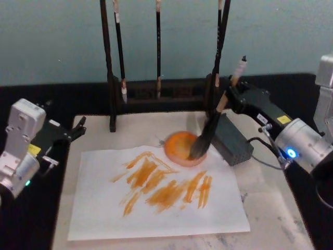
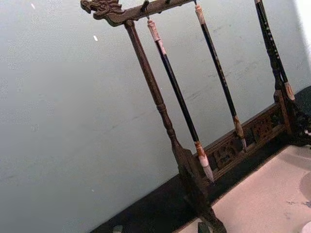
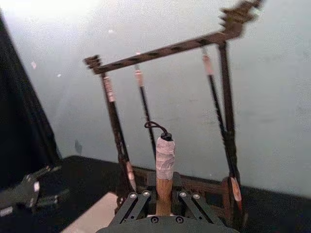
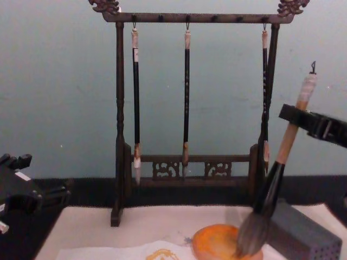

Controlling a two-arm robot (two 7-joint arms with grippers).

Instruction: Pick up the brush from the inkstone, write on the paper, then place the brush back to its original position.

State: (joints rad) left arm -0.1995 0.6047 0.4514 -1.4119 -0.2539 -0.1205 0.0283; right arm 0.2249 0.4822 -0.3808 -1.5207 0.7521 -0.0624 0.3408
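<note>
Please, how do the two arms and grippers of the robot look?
The left gripper and right gripper are black. Each wrist has a pale grey housing with a yellow label: the left boxy with a green light, the right rounded with a blue light and a thin black cable.

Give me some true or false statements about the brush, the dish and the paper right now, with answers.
1. The right gripper holds the brush by its handle. True.
2. The brush tuft is on the paper. False: it is at the inkstone.
3. The paper is blank. False: it bears orange strokes.
4. Three thin brushes hang on the rack. True.
5. The left gripper touches the brush. False: it sits far left, off the paper.
</note>
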